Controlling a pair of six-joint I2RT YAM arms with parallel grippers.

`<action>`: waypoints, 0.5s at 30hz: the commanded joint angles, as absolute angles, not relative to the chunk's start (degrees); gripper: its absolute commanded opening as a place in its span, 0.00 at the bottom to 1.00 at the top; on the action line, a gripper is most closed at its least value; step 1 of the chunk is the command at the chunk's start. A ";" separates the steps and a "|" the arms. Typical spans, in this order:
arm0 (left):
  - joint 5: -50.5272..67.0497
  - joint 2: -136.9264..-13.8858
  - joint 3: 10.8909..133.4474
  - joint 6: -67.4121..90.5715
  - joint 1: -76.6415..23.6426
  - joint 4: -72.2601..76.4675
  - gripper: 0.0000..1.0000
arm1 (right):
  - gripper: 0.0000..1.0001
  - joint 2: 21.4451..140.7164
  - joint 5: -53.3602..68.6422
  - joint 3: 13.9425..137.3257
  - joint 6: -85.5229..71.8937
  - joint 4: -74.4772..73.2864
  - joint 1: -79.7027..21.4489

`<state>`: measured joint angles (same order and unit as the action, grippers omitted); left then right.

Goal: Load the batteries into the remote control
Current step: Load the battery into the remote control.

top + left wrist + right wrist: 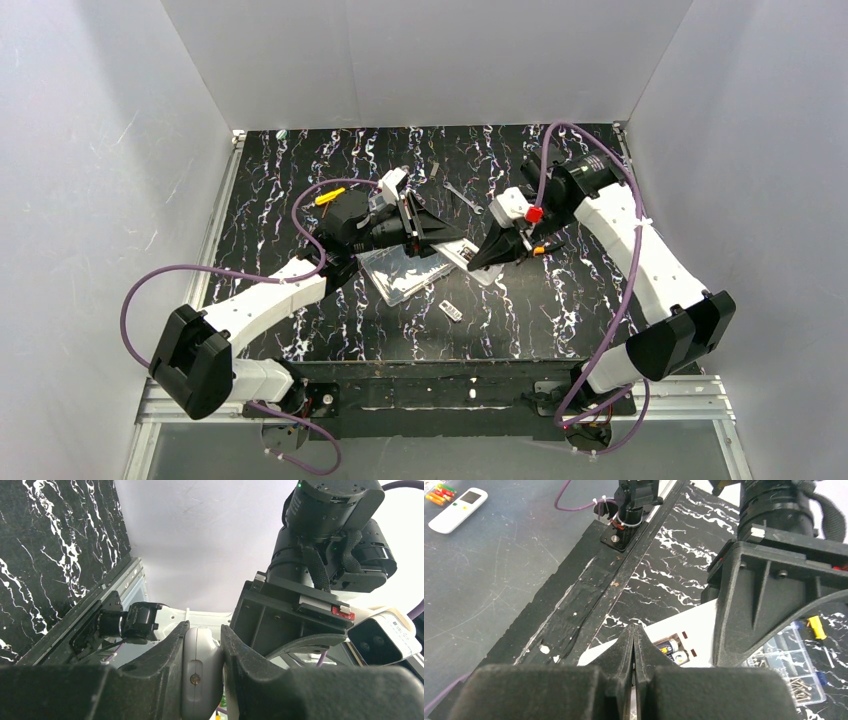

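Observation:
The white remote control (466, 253) is held back-up above the table's middle, between the two grippers. In the right wrist view its open compartment (672, 649) holds two batteries side by side. My left gripper (452, 238) is shut on the remote's end, and the white plastic (202, 672) shows clamped between its fingers. My right gripper (634, 630) is shut with nothing visible between its jaws. Its tips (473, 266) sit just over the remote beside the compartment.
A clear plastic compartment box (395, 272) with screws lies under the left gripper and also shows in the right wrist view (796, 672). A small grey piece (450, 310) lies nearer the front. A thin metal strip (462, 196) lies behind. A second remote (457, 510) lies on the floor.

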<state>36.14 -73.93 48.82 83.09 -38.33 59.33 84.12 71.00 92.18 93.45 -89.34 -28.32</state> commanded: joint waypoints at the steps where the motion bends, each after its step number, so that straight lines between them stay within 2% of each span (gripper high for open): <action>1: 40.34 -72.37 51.34 84.52 -38.61 66.02 0.00 | 0.07 83.19 74.45 95.72 95.31 -91.40 -28.30; 6: 39.99 -72.72 51.22 84.54 -38.60 66.18 0.00 | 0.10 80.78 81.01 97.11 98.35 -89.87 -28.30; 10: 39.86 -72.70 50.90 84.56 -38.61 66.19 0.00 | 0.19 77.15 84.40 94.35 96.20 -82.80 -28.30; 15: 39.61 -72.64 50.33 84.48 -38.61 66.23 0.00 | 0.24 68.75 82.16 83.19 74.77 -58.45 -28.04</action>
